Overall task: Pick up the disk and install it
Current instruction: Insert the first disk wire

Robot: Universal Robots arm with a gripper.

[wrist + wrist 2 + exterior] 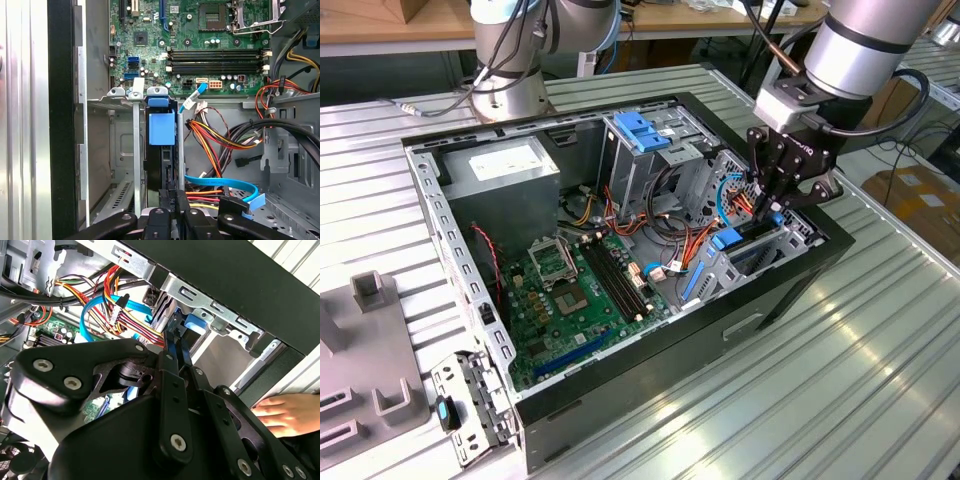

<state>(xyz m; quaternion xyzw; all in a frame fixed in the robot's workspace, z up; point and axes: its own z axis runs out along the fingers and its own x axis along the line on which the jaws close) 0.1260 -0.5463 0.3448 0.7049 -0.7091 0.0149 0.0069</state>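
A ribbed silvery metal table (860,380) of long parallel slats spreads across the exterior view, catching soft glare from overhead light. Behind it, along the far edge, runs a pale wooden workbench (410,25) with dark space beneath. At the exterior view's right stands a brown cardboard box (920,195), and what may be another box sits higher up near a dark cable (920,90), though it is partly hidden.
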